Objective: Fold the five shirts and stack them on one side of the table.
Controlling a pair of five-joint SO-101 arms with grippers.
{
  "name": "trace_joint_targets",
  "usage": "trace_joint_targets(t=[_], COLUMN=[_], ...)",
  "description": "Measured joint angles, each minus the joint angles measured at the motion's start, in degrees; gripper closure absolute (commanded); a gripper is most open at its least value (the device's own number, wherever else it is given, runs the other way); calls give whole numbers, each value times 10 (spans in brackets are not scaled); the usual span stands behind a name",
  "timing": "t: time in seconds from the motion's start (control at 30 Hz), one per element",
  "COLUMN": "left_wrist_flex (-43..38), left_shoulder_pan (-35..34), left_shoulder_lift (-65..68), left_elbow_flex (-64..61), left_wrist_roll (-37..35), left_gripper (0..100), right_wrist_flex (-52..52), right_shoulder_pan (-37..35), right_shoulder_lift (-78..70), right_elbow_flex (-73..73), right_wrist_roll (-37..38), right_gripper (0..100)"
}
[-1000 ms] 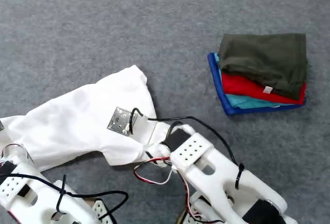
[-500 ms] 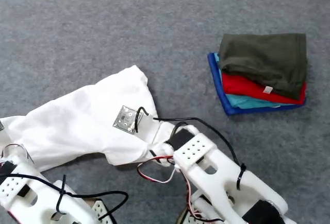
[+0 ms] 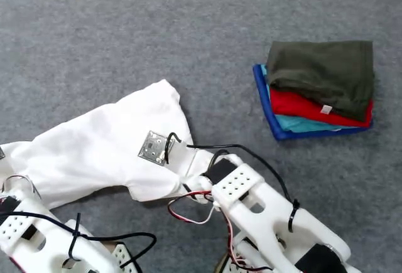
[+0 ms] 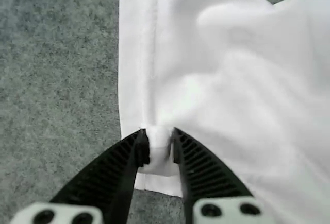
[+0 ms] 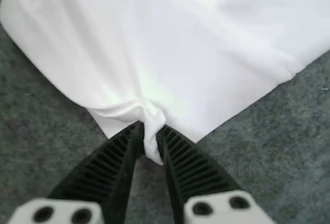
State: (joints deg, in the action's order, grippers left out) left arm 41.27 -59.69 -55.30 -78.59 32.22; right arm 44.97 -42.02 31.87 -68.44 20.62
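Wrist views: left jaws pinch white shirt (image 4: 232, 80) hem; right jaws pinch its bunched edge.

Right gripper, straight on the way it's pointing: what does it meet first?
The white shirt. The right gripper is shut on a bunched edge of it, and the rest of the cloth lies directly ahead, so it would probably just push into that fabric.
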Motion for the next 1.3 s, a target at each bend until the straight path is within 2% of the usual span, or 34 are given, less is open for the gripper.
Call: trace_joint_targets(t=[0.1, 0.2, 0.47, 0.7, 0.77, 0.83, 0.93, 1.03, 1.17, 1.3], left_wrist_flex=[0, 18, 209, 303, 323, 325, 290, 229, 164, 125], left_shoulder_pan=[0, 0, 0, 0, 0, 0, 0, 30, 73, 79], left_shoulder_lift=[0, 0, 0, 0, 0, 0, 0, 28, 113, 217], left_elbow_flex=[0, 3, 119, 207, 229, 254, 267, 267, 267, 292], left_wrist_roll=[0, 0, 1, 31, 29, 0, -67, -95, -116, -154], left_gripper=[809, 779, 764, 768, 769, 792, 905, 984, 981, 981], right_wrist_flex=[0, 4, 46, 95, 111, 120, 121, 121, 121, 138], right_shoulder_pan=[1, 4, 5, 5, 8, 13, 28, 40, 42, 42], right_shoulder_lift=[0, 0, 0, 0, 0, 0, 0, -11, -87, -216], right_elbow_flex=[-2, -2, 14, 59, 76, 96, 135, 199, 309, 440], right_wrist_roll=[4, 4, 4, 23, 25, 25, 25, 25, 25, 25], right_gripper=[713, 668, 666, 673, 732, 842, 998, 949, 948, 948])
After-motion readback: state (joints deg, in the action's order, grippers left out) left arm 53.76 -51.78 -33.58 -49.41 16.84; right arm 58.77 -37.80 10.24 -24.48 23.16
